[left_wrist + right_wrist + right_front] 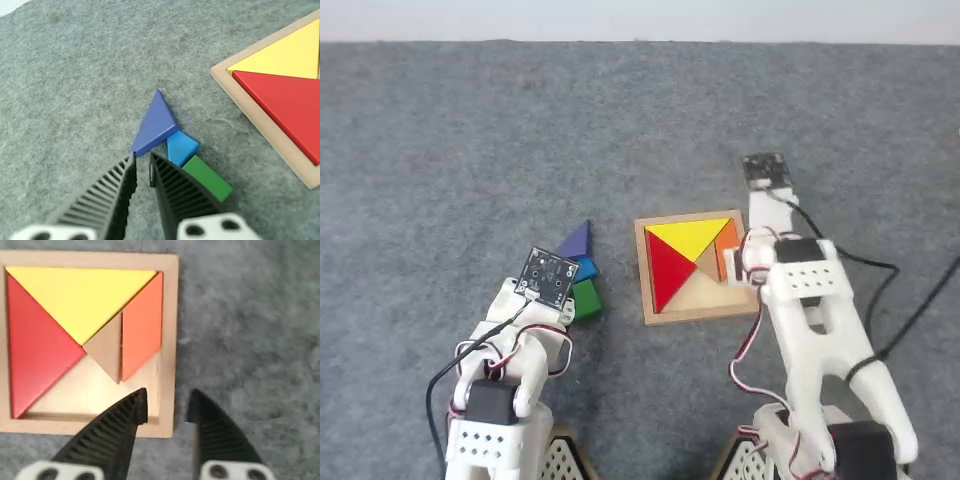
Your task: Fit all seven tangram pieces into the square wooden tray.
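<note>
Looking down in the high view, the square wooden tray [642,270] has the yellow [688,238], red [667,272] and orange [728,242] pieces in it. The purple triangle [576,241], blue piece [587,268] and green piece [587,298] are bunched left of it, partly under the left arm.

Left wrist view: left gripper [142,160] jaws barely apart, empty, tips just short of the purple triangle.

Right wrist view: right gripper [167,402] jaws fairly wide, straddling the tray's rim.
</note>
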